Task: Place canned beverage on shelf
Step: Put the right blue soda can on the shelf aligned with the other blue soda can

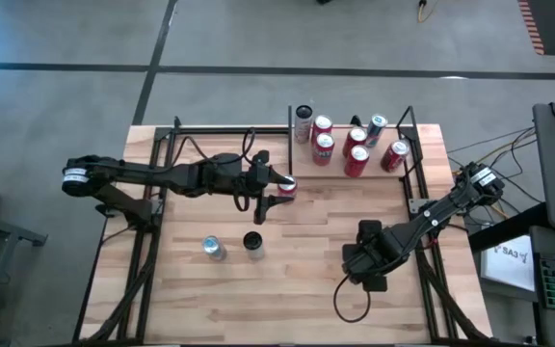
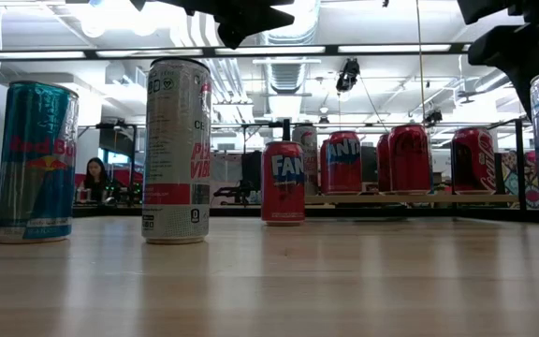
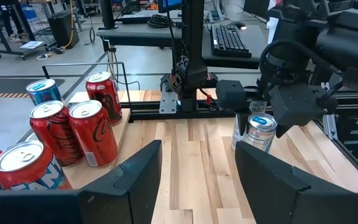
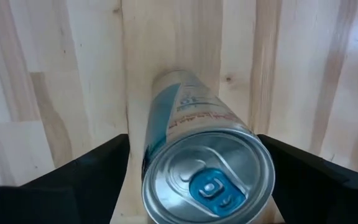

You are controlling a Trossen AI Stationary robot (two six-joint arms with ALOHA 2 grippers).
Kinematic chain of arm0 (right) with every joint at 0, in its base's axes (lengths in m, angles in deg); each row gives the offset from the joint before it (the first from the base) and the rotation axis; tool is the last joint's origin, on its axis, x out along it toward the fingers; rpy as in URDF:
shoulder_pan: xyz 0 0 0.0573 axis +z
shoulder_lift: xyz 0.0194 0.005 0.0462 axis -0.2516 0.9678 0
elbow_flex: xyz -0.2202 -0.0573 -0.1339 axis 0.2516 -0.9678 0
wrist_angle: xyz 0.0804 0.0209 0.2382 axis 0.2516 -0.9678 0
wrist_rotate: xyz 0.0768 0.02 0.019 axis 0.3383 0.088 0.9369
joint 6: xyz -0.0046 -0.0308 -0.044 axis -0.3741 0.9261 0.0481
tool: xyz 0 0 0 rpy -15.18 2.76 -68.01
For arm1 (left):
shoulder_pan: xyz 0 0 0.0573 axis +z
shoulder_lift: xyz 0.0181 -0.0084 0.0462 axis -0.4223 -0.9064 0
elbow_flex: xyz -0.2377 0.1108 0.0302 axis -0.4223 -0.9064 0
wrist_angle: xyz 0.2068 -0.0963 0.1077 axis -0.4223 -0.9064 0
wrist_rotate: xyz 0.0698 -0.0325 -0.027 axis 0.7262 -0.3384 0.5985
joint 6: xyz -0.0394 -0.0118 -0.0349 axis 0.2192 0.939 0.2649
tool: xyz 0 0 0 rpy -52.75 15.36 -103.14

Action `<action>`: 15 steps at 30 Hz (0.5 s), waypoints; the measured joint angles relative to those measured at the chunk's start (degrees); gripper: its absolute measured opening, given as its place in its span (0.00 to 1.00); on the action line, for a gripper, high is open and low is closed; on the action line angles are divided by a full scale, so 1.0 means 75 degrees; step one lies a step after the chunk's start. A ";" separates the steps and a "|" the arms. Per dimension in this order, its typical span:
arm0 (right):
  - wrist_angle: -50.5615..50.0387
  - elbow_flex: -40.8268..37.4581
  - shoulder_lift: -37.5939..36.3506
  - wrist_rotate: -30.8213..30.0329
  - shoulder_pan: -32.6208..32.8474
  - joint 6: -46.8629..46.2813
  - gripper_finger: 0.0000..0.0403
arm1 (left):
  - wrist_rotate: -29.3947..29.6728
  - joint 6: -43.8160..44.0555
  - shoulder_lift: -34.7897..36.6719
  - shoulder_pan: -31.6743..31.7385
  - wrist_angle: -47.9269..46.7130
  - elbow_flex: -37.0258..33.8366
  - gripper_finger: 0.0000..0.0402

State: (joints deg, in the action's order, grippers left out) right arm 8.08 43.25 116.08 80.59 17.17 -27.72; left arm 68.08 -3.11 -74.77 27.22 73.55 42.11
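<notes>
Work is centring on a slim silver-blue can [image 4: 204, 168] standing upright on the table [image 1: 287, 299], toward its right edge and well short of the shelf [image 1: 393, 178]. The right gripper [image 3: 288, 112] is hanging directly over it, looking down on the pull-tab. Its fingers are spread wide and sitting one on each side of the can body. They are not yet pressing on it, so the can is carrying its own weight. This straddling pose probably lets the jaws close squarely on the narrow cylinder without tipping it.

The shelf is lying along the far edge of the table, right of centre. It is already holding a cluster of red cans [image 1: 335, 149] packed close together, which leaves the free board mostly along its near side.

The left gripper [image 1: 276, 185] is reaching in from the left edge toward the table's middle, just off the shelf's near-left corner. Its fingers are standing partly apart with nothing showing between them in the wrist view. A red Fanta can [image 2: 283, 183] is standing upright well below its tip, and they are not touching.

Around the middle of the table's depth, left of centre, a Red Bull can [image 2: 34, 159] and a tall white can [image 2: 176, 150] are waiting side by side, apart from both arms.
</notes>
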 joint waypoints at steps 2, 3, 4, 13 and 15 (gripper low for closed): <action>-0.0020 -0.0014 0.0000 0.0000 0.0000 -0.0006 0.82 | 0.0000 0.0000 0.0000 0.0000 0.0000 0.0002 0.47; -0.0015 -0.0020 0.0000 0.0000 0.0000 -0.0006 0.81 | 0.0000 0.0001 0.0000 0.0000 0.0000 0.0002 0.47; -0.0007 -0.0026 0.0000 0.0000 0.0000 -0.0012 0.81 | 0.0000 0.0003 0.0000 0.0000 0.0000 0.0002 0.47; 0.0046 -0.0079 0.0000 0.0000 0.0000 -0.0020 0.81 | 0.0000 0.0001 0.0000 -0.0006 0.0000 0.0002 0.47; 0.0089 -0.0079 0.0000 0.0000 0.0000 -0.0023 0.81 | 0.0000 0.0003 0.0000 -0.0006 0.0000 0.0001 0.47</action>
State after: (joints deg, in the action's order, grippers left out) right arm 8.75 42.66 116.08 80.59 17.17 -27.89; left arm 68.08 -3.09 -74.77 27.18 73.55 42.12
